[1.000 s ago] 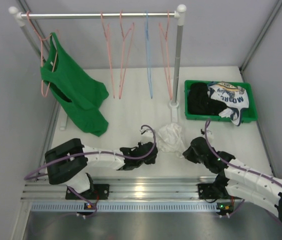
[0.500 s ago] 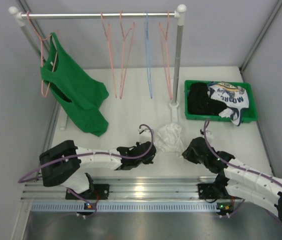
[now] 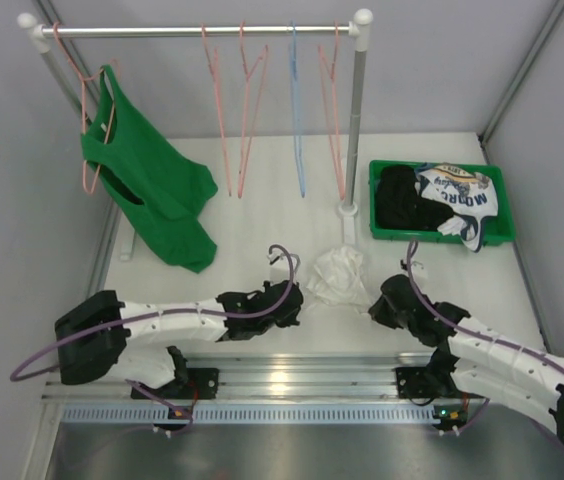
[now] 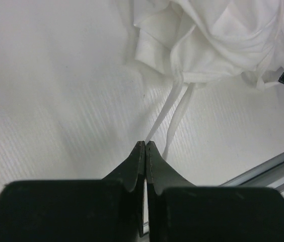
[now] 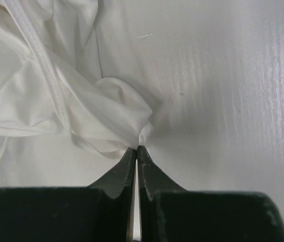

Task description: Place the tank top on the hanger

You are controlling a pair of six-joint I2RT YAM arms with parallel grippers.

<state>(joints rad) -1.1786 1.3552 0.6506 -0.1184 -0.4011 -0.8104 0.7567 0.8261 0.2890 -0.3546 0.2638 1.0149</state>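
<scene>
Table (image 3: 262, 215), rack (image 3: 192, 31), green tank top (image 3: 147, 190) and green bin (image 3: 376, 200): no change noted over the last second.

The left arm has been drawn back toward its own side. Its elbow link is now seen lower and further left in the top view.

The white tank top (image 3: 334, 274) is found crumpled on the table, between the two grippers and just in front of the rack's right post. Its left edge has been pulled out slightly toward the left arm.

A bare pink hanger (image 3: 252, 105) is left on the rail, well apart from the top. No garment has been brought to it yet.

Left gripper (image 4: 145, 143): spread a second ago, now pressed together. A narrow strap (image 4: 168, 107) is seen running from the bundle straight into the fingertips, so the strap is judged pinched.

Right gripper (image 5: 137, 147): briefly parted and re-closed. Its jaws are now pressed together with a fold of the top's edge caught at the tips.

Meaning for the task: both holds appear secured, on opposite sides of the bundle. The grasp step is judged done. Lifting and spreading the top are not started, and the hanger has not been fetched. A thin strap pinched only at the tips could be slipped out under tension.
</scene>
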